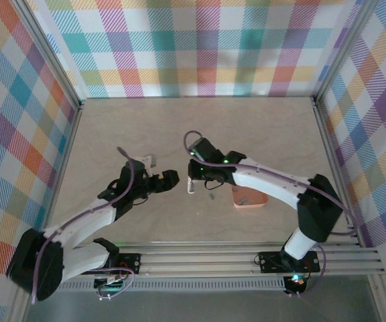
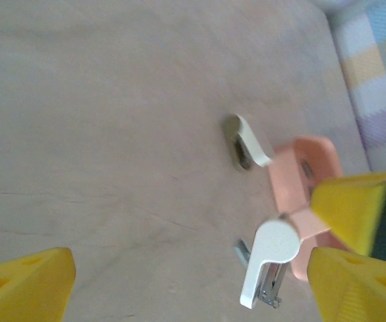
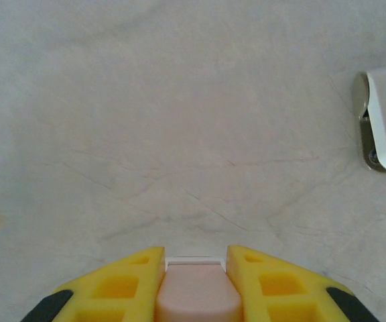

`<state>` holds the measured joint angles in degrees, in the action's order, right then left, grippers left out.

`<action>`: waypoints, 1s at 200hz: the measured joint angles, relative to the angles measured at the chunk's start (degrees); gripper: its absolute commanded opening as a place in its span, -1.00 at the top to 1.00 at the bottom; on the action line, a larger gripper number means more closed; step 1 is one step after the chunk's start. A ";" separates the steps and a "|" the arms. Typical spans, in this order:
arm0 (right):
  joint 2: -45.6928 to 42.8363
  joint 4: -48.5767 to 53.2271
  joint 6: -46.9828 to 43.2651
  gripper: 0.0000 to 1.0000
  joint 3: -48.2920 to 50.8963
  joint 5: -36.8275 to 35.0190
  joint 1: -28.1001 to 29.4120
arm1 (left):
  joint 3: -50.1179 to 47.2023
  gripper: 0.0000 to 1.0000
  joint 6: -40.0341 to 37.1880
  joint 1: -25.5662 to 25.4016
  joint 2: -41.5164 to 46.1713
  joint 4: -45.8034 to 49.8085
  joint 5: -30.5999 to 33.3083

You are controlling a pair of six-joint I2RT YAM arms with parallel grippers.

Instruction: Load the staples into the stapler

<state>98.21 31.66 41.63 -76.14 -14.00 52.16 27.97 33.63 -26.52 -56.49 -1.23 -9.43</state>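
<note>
at the near edge of the table point(image 1: 112, 127), the two arms reach in toward each other at mid-table. the right gripper point(image 3: 195, 256) is clamped on the stapler point(image 3: 196, 295), its yellow fingers point(image 3: 122, 282) pressed against both sides of the pink body. from the left wrist, the stapler's white top arm point(image 2: 273, 251) stands swung away from the body, with the metal channel showing beneath it. the left gripper point(image 2: 191, 265) hangs just beside it with its yellow fingers point(image 2: 25, 282) spread wide, holding nothing. a small grey strip, seemingly one of the staples point(image 2: 241, 252), lies on the wood touching or just beside the white arm. beyond it sits a salmon-orange tray point(image 2: 283, 184). a small white-and-metal piece point(image 2: 250, 137) lies on the table just beside the tray. checked walls point(image 1: 200, 47) close off the far side.
</note>
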 measured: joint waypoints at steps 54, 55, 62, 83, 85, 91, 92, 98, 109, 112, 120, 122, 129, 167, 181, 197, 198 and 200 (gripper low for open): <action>13.88 14.16 -1.42 0.58 -12.02 -2.51 0.96 | -1.49 -0.85 -0.72 1.33 12.04 9.88 9.22; 14.12 14.43 -1.49 0.58 -12.26 -2.49 0.96 | -1.49 -0.85 -0.72 1.33 12.04 9.92 9.29; 15.30 15.50 -1.79 0.57 -13.40 -2.49 0.96 | -1.60 -0.85 -0.87 1.33 11.82 10.58 9.60; 17.77 17.79 -2.32 0.51 -15.96 -2.03 0.70 | -1.64 -0.85 -1.29 1.33 10.16 11.74 9.81; 17.92 17.86 -2.34 0.51 -16.09 -1.99 0.68 | -1.64 -0.85 -1.31 1.33 9.99 11.78 9.81; 18.45 18.25 -2.47 0.49 -16.55 -1.73 0.55 | -1.64 -0.85 -1.40 1.33 9.44 11.85 9.77; 18.49 18.29 -2.51 0.49 -16.57 -1.73 0.52 | -1.64 -0.85 -1.42 1.33 9.38 11.85 9.77; 18.95 18.62 -2.62 0.48 -16.92 -1.33 0.42 | -1.64 -0.86 -1.49 1.33 8.90 11.85 9.75; 19.58 19.04 -2.93 0.45 -17.22 -0.52 0.09 | -1.64 -0.85 -1.53 1.36 8.24 11.85 9.73; 19.74 19.12 -2.99 0.44 -17.25 -0.35 -0.02 | -1.64 -0.86 -1.55 1.36 8.15 11.85 9.73; 20.02 19.30 -3.17 0.39 -17.31 0.15 -0.22 | -1.64 -0.86 -1.60 1.36 7.87 11.82 9.70; 20.09 19.30 -3.19 0.36 -17.31 0.28 -0.28 | -1.64 -0.86 -1.64 1.36 7.82 11.82 9.70; 20.26 19.37 -3.34 0.27 -17.31 0.70 -0.46 | -1.64 -0.85 -1.70 1.36 7.69 11.82 9.68; 20.13 18.53 -4.28 -0.06 -17.29 1.51 -0.76 | -1.64 -0.86 -1.73 1.36 7.23 11.72 9.53; 18.53 17.20 -4.63 -0.05 -16.22 1.64 -0.76 | -1.64 -0.86 -1.75 1.36 7.08 11.69 9.53; 13.40 15.37 -4.81 0.04 -11.93 1.64 -0.76 | -1.64 -0.86 -1.77 1.36 6.75 11.67 9.49; 13.14 15.26 -4.79 0.04 -11.69 1.68 -0.76 | -1.64 -0.86 -1.77 1.36 6.73 11.67 9.49; 12.26 15.13 -4.81 0.05 -10.99 1.70 -0.76 | -1.64 -0.86 -1.79 1.36 6.69 11.65 9.46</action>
<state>110.48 46.78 36.82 -87.13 -12.29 51.40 26.33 31.83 -25.17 -49.80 10.41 0.03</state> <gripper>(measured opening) 0.499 0.930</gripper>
